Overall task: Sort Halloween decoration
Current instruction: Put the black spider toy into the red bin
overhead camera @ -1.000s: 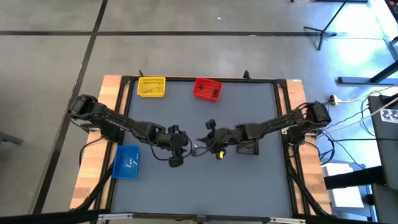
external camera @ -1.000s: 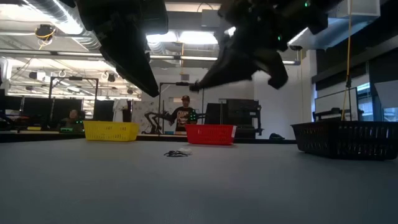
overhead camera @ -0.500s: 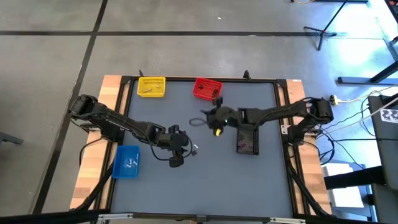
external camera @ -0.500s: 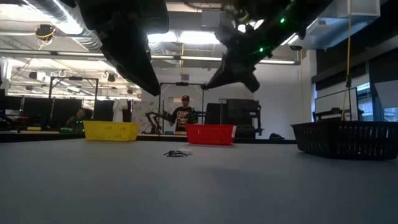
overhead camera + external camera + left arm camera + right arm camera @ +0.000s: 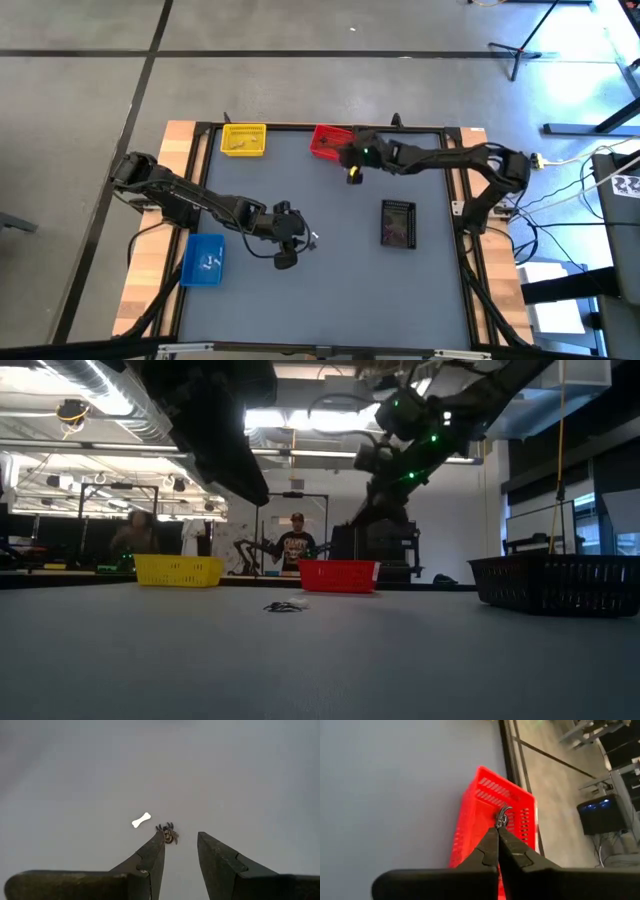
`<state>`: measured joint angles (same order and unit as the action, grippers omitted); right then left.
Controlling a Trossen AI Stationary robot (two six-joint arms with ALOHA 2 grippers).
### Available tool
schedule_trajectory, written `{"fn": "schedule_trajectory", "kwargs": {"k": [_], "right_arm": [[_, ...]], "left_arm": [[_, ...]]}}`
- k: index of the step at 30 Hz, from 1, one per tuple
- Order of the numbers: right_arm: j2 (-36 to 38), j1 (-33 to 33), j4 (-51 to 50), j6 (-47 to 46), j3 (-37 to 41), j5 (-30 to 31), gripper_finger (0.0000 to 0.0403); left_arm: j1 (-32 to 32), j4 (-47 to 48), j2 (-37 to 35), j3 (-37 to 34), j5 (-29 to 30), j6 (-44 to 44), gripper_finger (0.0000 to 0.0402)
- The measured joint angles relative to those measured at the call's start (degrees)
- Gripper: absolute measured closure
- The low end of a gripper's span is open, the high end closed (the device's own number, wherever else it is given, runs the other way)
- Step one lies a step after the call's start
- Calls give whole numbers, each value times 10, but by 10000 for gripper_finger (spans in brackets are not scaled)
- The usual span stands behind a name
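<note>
1. Seen from above, the left gripper [image 5: 297, 238] is hovering over the grey table [image 5: 330, 300] near its centre, with its fingers [image 5: 155, 855] spread apart and nothing between them.
2. Just past those fingertips, a small dark spider trinket [image 5: 168, 833] is lying on the table, well below the tip of one finger, and a white bone trinket [image 5: 141, 820] is resting just beside it, at about 10 o'clock from the spider in the left wrist view.
3. In the low view the same pair of trinkets is showing as a tiny dark-and-pale cluster [image 5: 285, 606] on the table surface.
4. The blue bin [image 5: 205, 259] is sitting at 8 o'clock from the left gripper, holding a few pale pieces; the black bin [image 5: 397, 222] is standing at 3 o'clock from it, well apart.
5. The right gripper [image 5: 345, 160] is reaching to the table's far edge, right at the red bin [image 5: 331, 142], with its fingers [image 5: 492, 847] pressed together and pinching a small dark curved trinket [image 5: 502, 816] at their tips, over the bin.
6. The yellow bin [image 5: 243, 139] is sitting at 9 o'clock from the red one, with small pieces inside.
7. Beyond the table, a person [image 5: 297, 540] is standing in the room.
</note>
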<state>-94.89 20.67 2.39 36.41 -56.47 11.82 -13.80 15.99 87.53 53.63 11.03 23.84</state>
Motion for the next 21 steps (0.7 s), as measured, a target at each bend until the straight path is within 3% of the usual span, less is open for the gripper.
{"fn": "schedule_trajectory", "kwargs": {"k": [8, 21], "right_arm": [[-12, 43, 4, -6, 0, -29, 403], [-12, 41, 5, -8, 0, -29, 403]], "left_arm": [[0, -3, 0, 0, 0, -4, 294], [0, -2, 0, 0, 0, -4, 294]]}}
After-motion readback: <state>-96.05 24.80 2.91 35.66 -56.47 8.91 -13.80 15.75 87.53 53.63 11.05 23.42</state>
